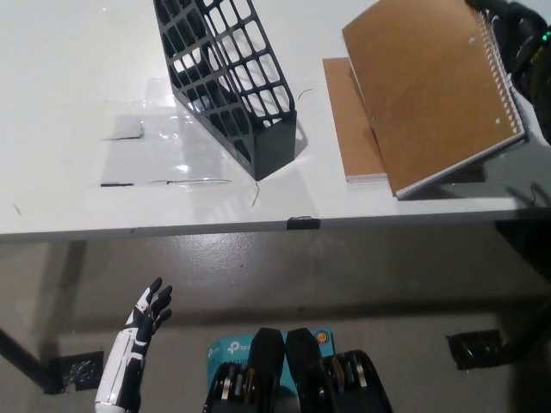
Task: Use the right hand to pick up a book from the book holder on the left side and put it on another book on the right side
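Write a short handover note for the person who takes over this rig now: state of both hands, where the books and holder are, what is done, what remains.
Right hand: shut on the spiral notebook at its top right corner, holding it tilted above the flat brown book on the white table.
Left hand: open, resting off the near table edge, holding nothing.
Book holder: black mesh, on the table to the left of the books.
Done: notebook is out of the holder and over the other book.
Left: lower it onto the flat book, release, withdraw.
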Robot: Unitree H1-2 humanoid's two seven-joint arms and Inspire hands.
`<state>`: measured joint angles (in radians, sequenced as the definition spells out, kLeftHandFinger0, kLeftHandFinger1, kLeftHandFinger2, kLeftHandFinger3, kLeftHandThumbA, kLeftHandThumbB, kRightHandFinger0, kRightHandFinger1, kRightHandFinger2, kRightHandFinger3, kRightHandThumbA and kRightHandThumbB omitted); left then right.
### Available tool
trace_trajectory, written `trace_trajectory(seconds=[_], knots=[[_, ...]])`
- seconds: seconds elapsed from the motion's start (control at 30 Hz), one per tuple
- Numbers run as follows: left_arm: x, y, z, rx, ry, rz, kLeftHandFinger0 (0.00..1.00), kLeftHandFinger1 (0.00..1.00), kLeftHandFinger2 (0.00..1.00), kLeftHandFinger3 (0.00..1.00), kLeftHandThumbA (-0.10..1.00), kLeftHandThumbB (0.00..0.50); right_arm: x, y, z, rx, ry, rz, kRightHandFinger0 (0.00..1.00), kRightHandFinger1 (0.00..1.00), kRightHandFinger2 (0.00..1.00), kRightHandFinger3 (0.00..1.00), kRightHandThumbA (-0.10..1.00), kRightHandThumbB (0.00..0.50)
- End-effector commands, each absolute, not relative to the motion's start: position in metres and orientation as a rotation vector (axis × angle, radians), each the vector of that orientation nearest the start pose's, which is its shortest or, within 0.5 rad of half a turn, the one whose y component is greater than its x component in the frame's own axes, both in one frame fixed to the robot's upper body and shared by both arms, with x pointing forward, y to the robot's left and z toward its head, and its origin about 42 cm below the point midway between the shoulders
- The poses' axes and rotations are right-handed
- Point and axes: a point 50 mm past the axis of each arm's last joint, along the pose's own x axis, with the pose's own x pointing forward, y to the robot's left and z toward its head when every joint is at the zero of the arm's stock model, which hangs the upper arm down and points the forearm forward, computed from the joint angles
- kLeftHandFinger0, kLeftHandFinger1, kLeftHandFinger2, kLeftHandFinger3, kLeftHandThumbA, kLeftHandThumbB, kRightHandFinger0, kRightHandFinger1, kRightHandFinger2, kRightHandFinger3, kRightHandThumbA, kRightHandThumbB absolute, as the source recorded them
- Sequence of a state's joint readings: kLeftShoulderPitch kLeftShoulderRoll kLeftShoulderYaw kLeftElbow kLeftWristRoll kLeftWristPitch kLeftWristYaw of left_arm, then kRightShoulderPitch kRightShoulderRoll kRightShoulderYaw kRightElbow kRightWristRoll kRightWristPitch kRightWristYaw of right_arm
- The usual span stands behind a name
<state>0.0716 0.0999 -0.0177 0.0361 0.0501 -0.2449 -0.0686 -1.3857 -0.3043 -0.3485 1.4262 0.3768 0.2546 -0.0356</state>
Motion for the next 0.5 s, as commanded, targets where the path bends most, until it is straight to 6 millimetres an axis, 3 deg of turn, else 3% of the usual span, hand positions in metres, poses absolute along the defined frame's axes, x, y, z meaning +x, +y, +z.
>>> trace_trajectory(seconds=[0.0, 0.13, 0.37, 0.47], knots=[[0.257, 0.239, 0.089, 0.140, -0.164, -0.079, 1.00, 1.00, 1.00, 1.00, 1.00, 0.176, 0.609, -0.258, 0.440, 0.447, 0.056, -0.066, 0.00, 0.25, 0.82, 1.00, -0.10, 0.100], [0.257, 0.237, 0.089, 0.136, -0.168, -0.083, 1.00, 1.00, 1.00, 1.00, 1.00, 0.174, 0.610, -0.253, 0.435, 0.418, 0.058, -0.063, 0.00, 0.34, 0.90, 1.00, -0.10, 0.110], [0.258, 0.238, 0.089, 0.146, -0.162, -0.088, 1.00, 1.00, 1.00, 1.00, 1.00, 0.194, 0.610, -0.246, 0.420, 0.447, 0.069, -0.050, 0.00, 0.25, 0.84, 1.00, -0.10, 0.104], [0.258, 0.239, 0.089, 0.156, -0.171, -0.089, 1.00, 1.00, 1.00, 1.00, 1.00, 0.198, 0.610, -0.244, 0.413, 0.442, 0.078, -0.062, 0.00, 0.27, 0.88, 1.00, -0.10, 0.112]])
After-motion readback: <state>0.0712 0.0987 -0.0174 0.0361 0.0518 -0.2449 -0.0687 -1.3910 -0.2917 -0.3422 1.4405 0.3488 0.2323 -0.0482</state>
